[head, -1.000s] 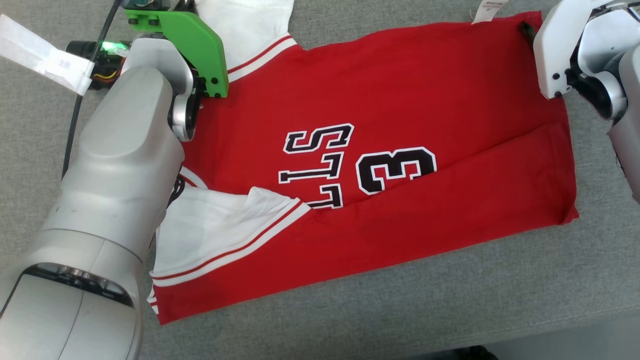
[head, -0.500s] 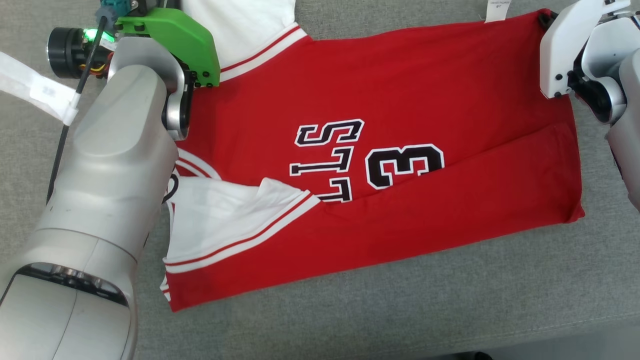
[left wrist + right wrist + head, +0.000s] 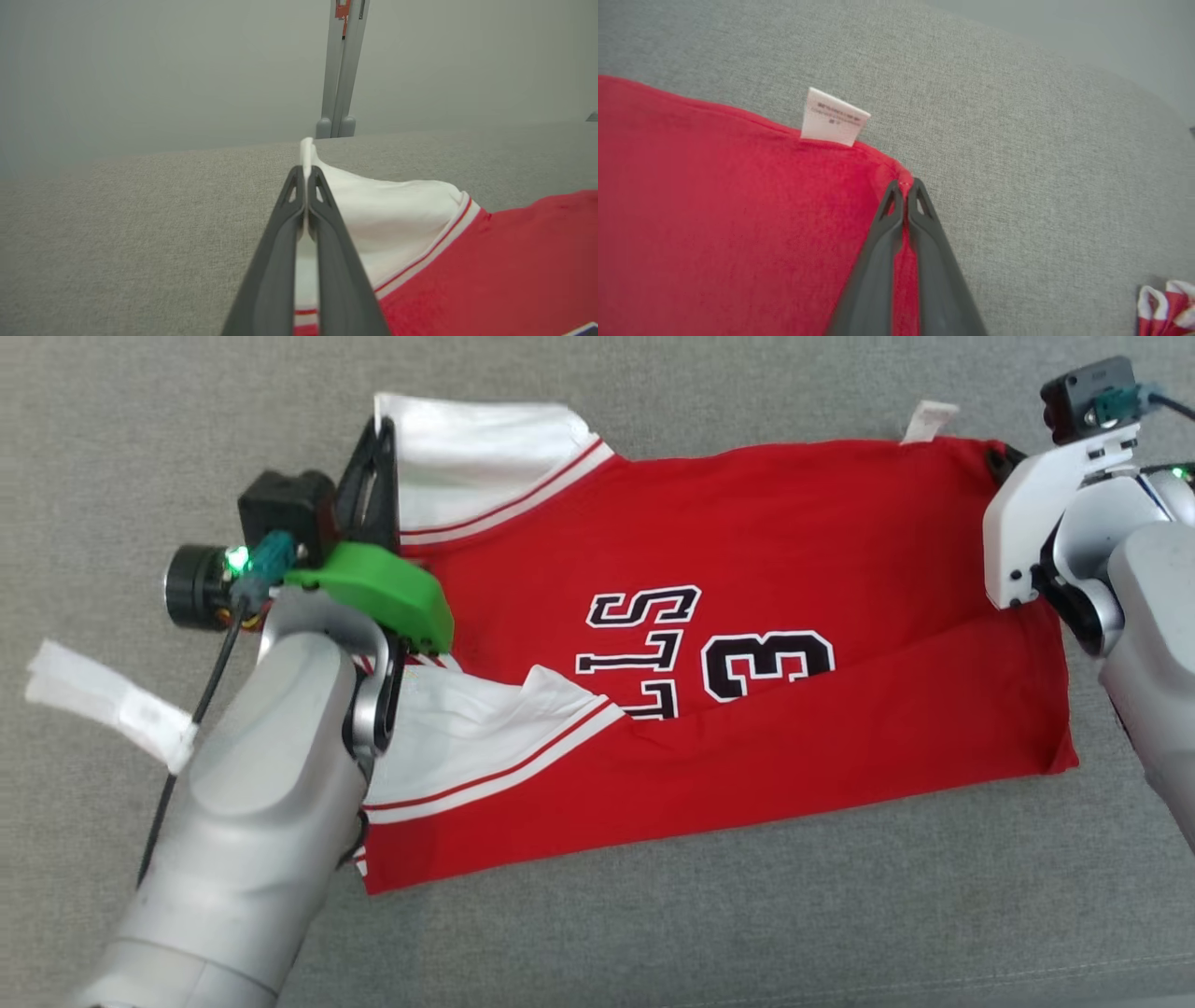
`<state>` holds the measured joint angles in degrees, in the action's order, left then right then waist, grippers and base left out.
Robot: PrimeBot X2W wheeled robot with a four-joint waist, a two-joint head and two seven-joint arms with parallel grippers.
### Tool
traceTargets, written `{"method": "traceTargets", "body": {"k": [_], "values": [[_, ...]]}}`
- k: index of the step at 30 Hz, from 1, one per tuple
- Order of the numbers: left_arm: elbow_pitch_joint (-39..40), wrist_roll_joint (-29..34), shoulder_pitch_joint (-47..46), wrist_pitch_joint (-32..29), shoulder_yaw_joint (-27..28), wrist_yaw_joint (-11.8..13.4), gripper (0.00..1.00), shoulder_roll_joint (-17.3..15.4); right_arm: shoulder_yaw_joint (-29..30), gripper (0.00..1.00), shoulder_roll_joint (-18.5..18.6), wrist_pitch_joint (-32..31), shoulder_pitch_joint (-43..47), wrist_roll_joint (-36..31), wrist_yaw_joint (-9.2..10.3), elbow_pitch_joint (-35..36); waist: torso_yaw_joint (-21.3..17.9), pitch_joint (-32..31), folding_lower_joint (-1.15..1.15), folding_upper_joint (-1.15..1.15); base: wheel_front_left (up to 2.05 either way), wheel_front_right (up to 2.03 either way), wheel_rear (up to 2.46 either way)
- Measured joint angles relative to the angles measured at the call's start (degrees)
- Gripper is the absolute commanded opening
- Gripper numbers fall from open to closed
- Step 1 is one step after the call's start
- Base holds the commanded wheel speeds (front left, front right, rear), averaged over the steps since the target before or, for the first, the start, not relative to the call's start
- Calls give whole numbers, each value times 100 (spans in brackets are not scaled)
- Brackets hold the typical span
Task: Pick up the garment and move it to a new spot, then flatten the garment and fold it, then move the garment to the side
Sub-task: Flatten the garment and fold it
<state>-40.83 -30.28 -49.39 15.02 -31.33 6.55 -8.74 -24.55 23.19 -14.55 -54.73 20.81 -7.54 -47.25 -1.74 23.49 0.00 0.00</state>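
Pinching is seen at both far corners of the garment (image 3: 747, 569), which is spread lengthwise on the grey bench (image 3: 653, 943) and is partly folded. The near long edge is turned up over the lower part of the "STL" and "3", w/ the near white sleeve (image 3: 467, 728) tucked in.

The left claw (image 3: 378, 443) is closed tight on the edge of the far white sleeve (image 3: 397, 210). A sliver of white cloth is seen betw. its tips, raised a little off the bench. The right claw (image 3: 904, 184) is closed on the red hem corner, just beside the white tag (image 3: 835, 117).

The two-corner hold is judged to be for keeping the far edge taut, so it can be carried over toward the near side w/o bunching. Rel. to the claws, the body of the garment lies betw. them and nearer the robot. A small red-and-white cloth (image 3: 1164, 298) lies apart from it.
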Motion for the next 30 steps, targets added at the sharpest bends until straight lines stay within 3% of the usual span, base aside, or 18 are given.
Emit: {"method": "traceTargets", "body": {"k": [8, 22, 23, 24, 26, 28, 29, 30], "values": [[1282, 186, 1649, 1, 263, 107, 0, -112, -191, 0, 199, 471, 521, -169, -1, -121, 184, -522, 0, 0, 0, 0, 0], [1734, -1, 3076, -163, 74, 256, 0, -149, -495, 0, 485, 258, 1236, -289, -1, 33, 409, -1155, 0, 0, 0, 0, 0], [1742, -38, 3133, -169, 63, 259, 0, -148, -528, 12, 495, 208, 1291, -281, -1, 65, 415, -1174, 0, 0, 0, 0, 0], [1740, -45, 3173, -188, 44, 260, 0, -148, -531, 100, 502, 193, 1337, -267, -1, 88, 419, -1185, 0, 0, 0, 0, 0], [1720, -86, 3246, -193, 18, 259, 0, -137, -515, 100, 536, 145, 1415, -191, -1, 155, 433, -1197, 0, 0, 0, 0, 0], [1663, -75, 3264, -219, -26, 263, 16, -140, -498, 100, 576, 110, 1476, -143, -1, 242, 440, -1210, 0, 0, 0, 0, 0], [1636, -77, 3283, -233, -35, 263, 44, -135, -457, 100, 602, 103, 1503, -113, -1, 301, 442, -1222, 0, 0, 0, 0, 0], [1610, -76, 3302, -235, -58, 261, 98, -136, -403, 100, 628, 104, 1525, -78, -1, 339, 444, -1233, 0, 0, 0, 0, 0]]}}
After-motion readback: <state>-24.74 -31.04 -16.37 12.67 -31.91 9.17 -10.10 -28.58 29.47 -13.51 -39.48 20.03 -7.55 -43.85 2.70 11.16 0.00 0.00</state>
